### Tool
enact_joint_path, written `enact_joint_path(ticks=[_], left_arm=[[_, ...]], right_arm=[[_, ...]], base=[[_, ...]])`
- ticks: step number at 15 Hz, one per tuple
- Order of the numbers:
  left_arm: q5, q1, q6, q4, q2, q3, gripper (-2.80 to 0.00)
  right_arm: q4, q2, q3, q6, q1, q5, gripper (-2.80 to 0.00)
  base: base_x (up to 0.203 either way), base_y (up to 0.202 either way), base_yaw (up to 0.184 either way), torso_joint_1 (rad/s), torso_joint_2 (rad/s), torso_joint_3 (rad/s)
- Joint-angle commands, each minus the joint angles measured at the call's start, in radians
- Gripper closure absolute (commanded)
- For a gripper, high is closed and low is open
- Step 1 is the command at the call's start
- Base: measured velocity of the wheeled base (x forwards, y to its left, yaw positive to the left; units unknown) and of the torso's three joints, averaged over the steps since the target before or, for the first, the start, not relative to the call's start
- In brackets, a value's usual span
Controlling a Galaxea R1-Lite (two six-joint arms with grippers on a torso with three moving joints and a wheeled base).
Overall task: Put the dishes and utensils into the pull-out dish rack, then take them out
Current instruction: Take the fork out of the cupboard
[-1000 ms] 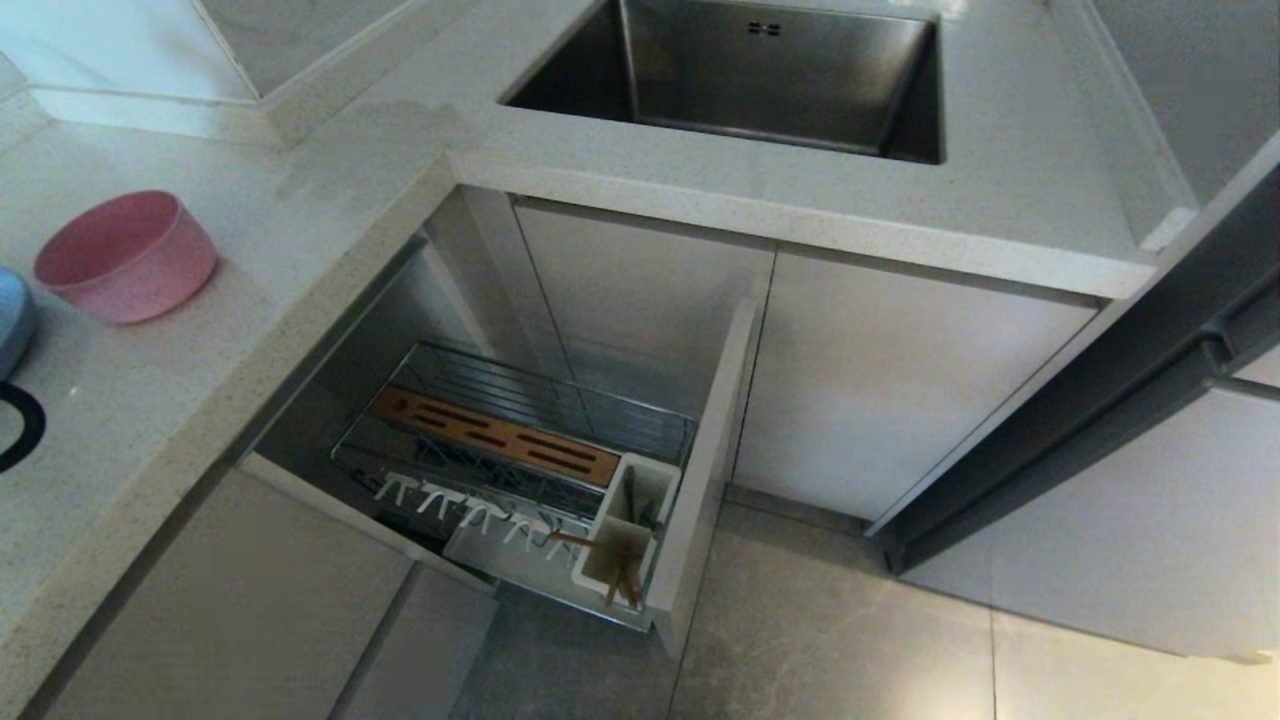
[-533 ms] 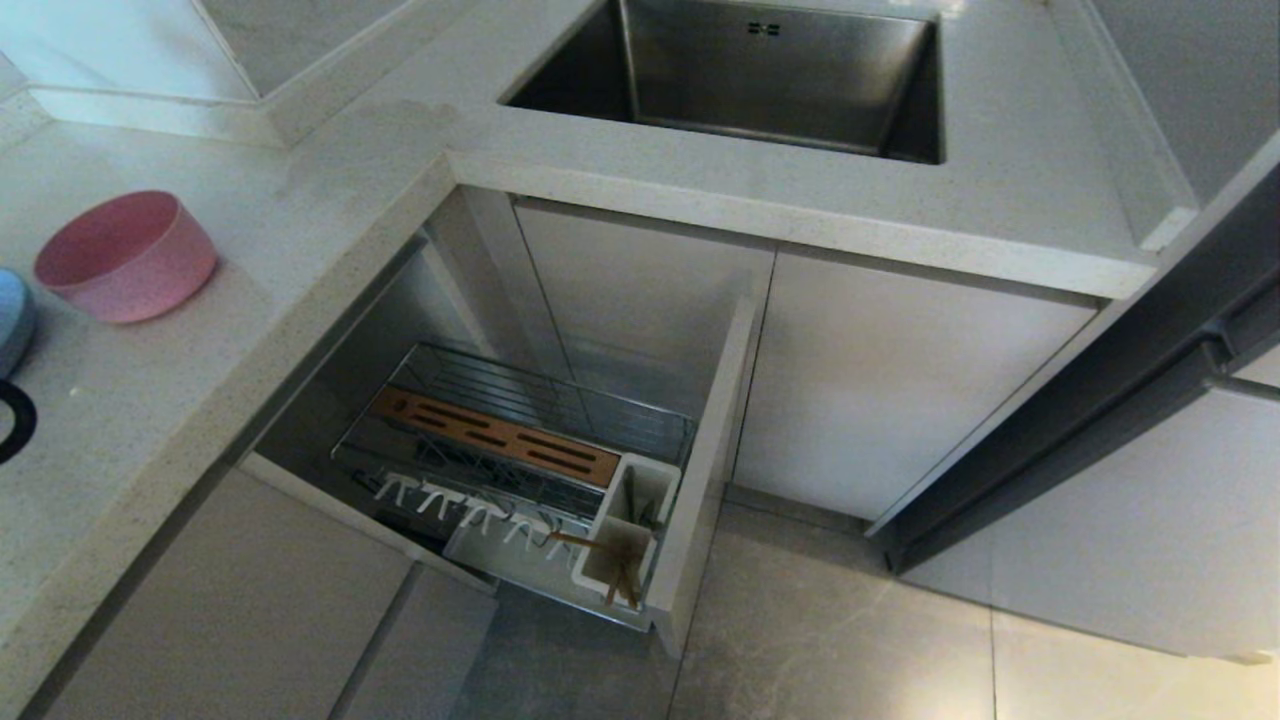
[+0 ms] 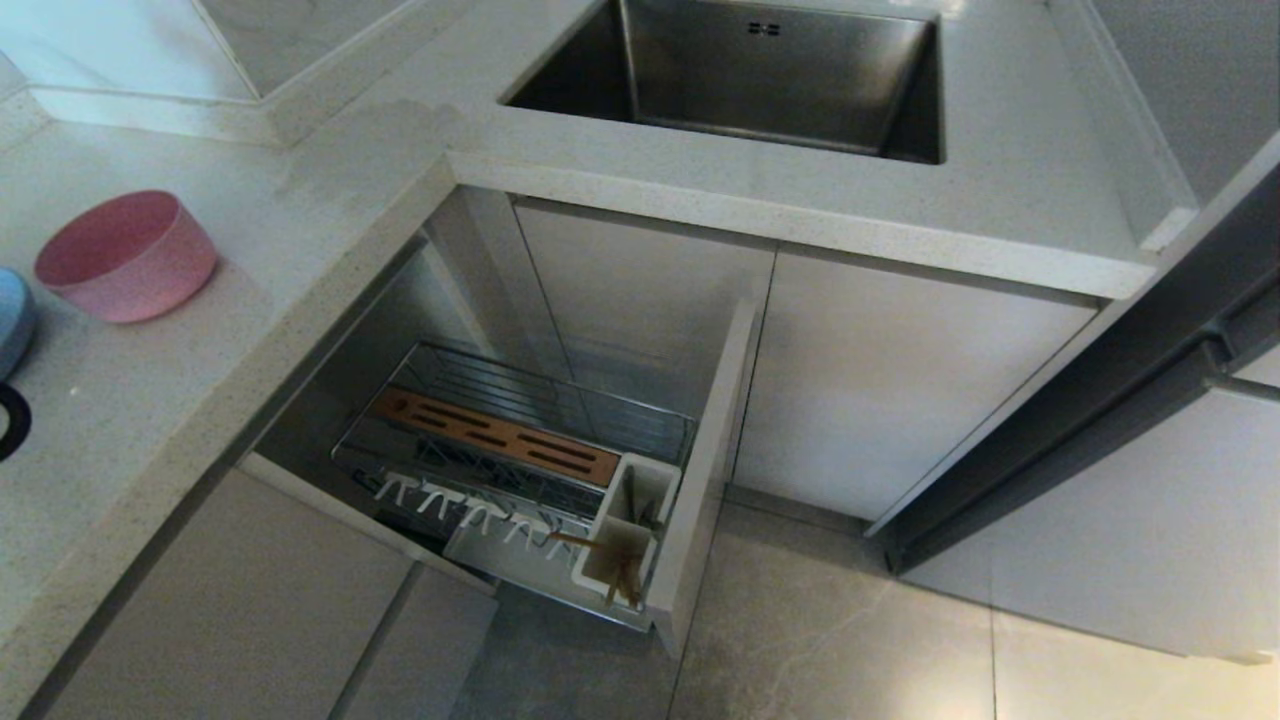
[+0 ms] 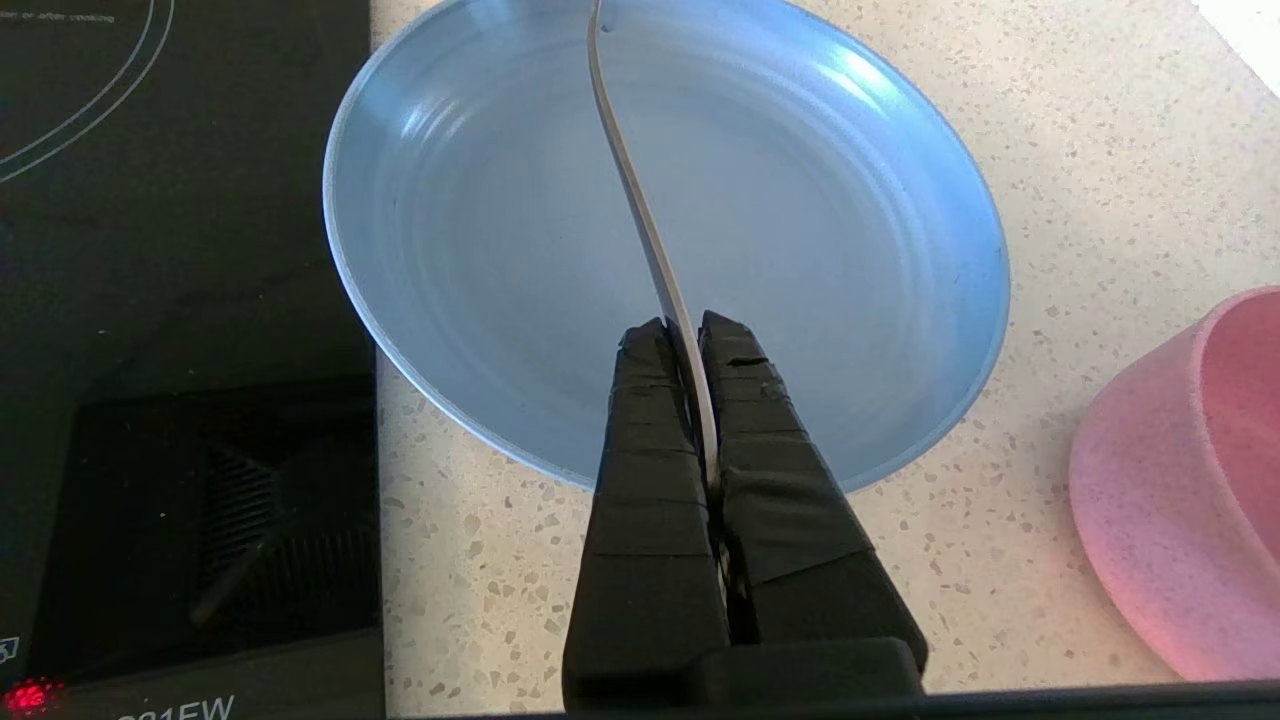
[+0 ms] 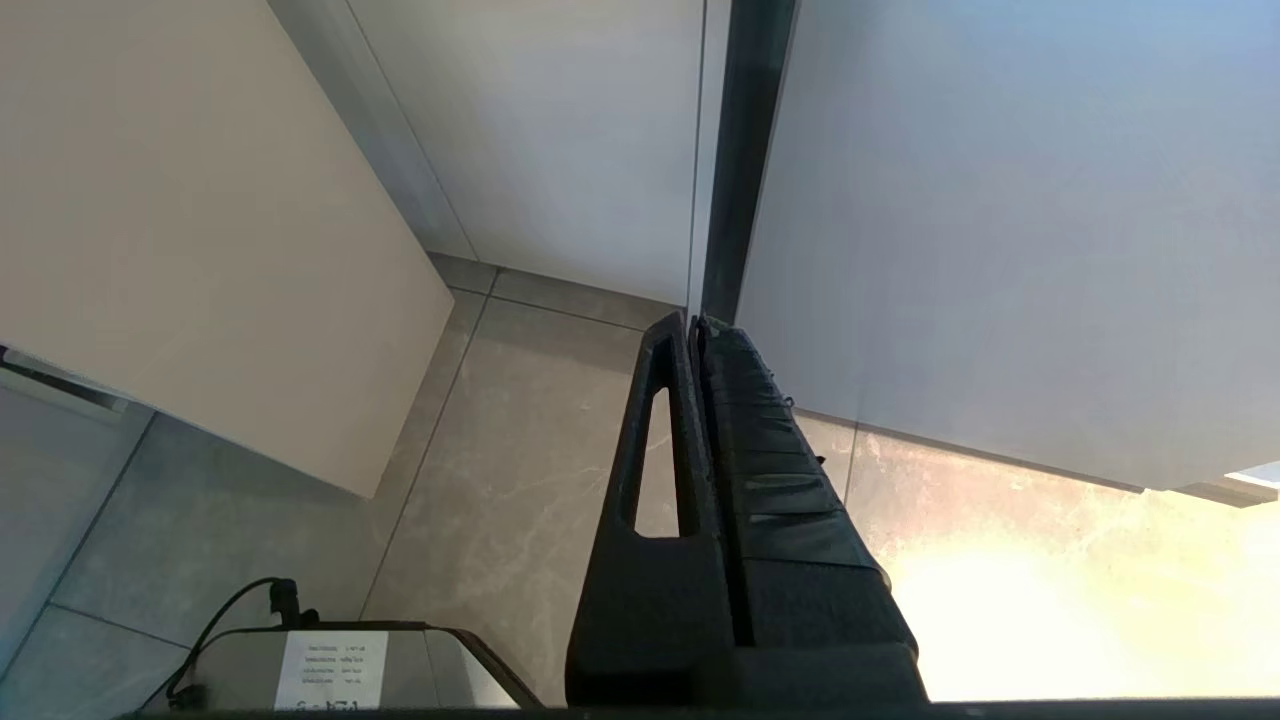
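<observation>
The robot's left tool (image 4: 680, 335) is clamped on a slim silver spoon (image 4: 628, 175) above the pale-blue plate (image 4: 840, 250) on the speckled counter (image 4: 1090, 150). Over the last second nothing has visibly shifted, and the spoon is still held. The pink bowl (image 3: 128, 255) sits alongside; chopsticks (image 3: 622, 578) wait in the pull-out dish rack (image 3: 520, 455) below the steel sink (image 3: 760, 75). The right tool (image 5: 695, 330) hangs closed over the tiled floor (image 5: 500, 480).
</observation>
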Motion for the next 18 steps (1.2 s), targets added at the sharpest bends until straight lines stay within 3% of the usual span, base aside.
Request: enact_joint_path(ticks=[1,16,17,18], left_arm=[[0.003,0.000,0.000,-0.004,-0.004,0.006,-2.80],[-0.013,0.004,0.018,0.039,-0.025,-0.014,-2.80],[-0.013,0.004,0.019,0.038,-0.024,-0.014,0.00],[-0.013,0.004,0.020,0.038,-0.024,-0.016,0.00]], right_arm=[[0.000,-0.001,0.000,-0.001,0.000,0.000,0.00],[0.000,-0.001,0.000,0.000,0.000,0.000,0.00],[0.000,-0.001,0.000,0.000,0.000,0.000,0.00],[0.000,-0.001,0.000,0.000,0.000,0.000,0.00]], base=[[0.000,0.000,0.000,0.000,0.00,0.000],[0.000,0.000,0.000,0.000,0.00,0.000],[0.000,0.000,0.000,0.000,0.00,0.000],[0.000,0.000,0.000,0.000,0.00,0.000]])
